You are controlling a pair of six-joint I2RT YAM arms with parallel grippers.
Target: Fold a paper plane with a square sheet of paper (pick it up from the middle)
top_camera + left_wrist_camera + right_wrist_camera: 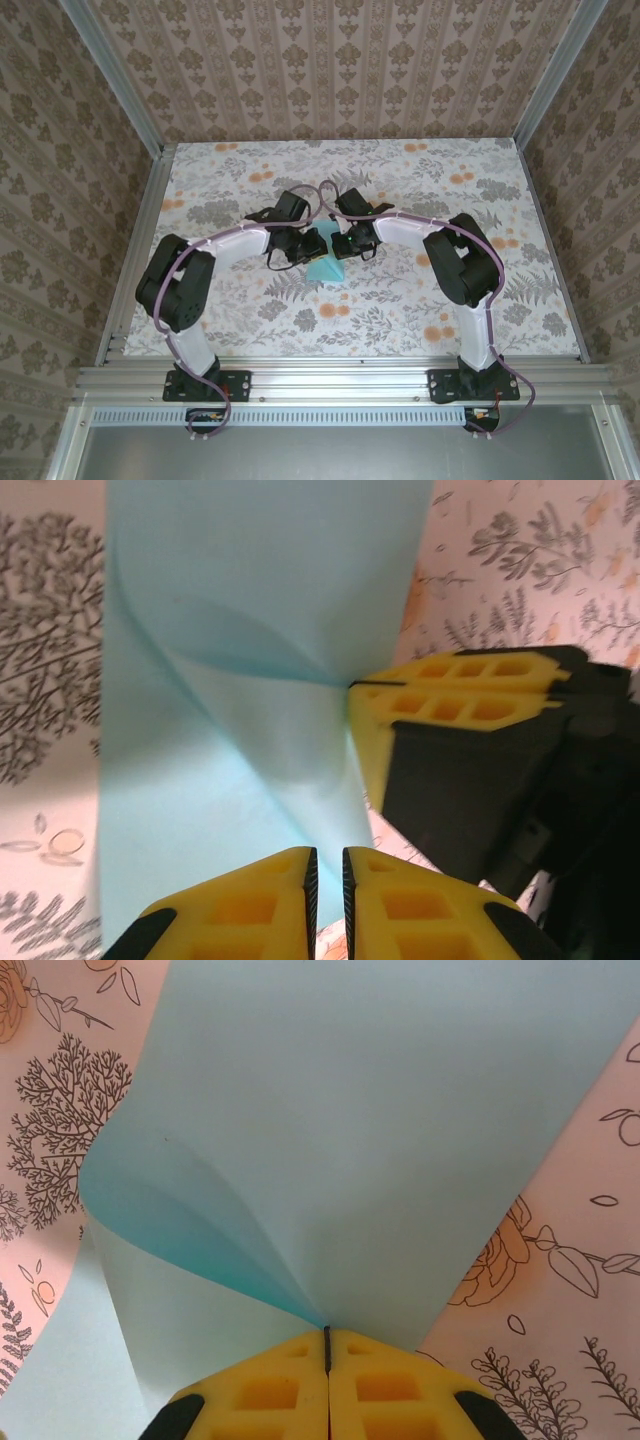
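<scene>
- Top external: turquoise sheet of paper (327,266) at mid-desk (430,180), between the two arm tips. It is bent and fans toward the arm bases; long axis unclear.
- Left wrist: left claw (327,865) closed to a slit on the sheet's edge. Right claw (352,687) pinches a buckled fold. Sheet cut off at top.
- Right wrist: right claw clamped on the sheet, which curls leftward.

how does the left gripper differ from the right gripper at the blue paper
The left gripper shows a thin slit between its fingers by the paper, grip unclear; the right gripper has fingers pressed flush, paper fanning from the pinch. From above, the left gripper sits left of the paper, the right gripper right. Both have yellow fingers.
</scene>
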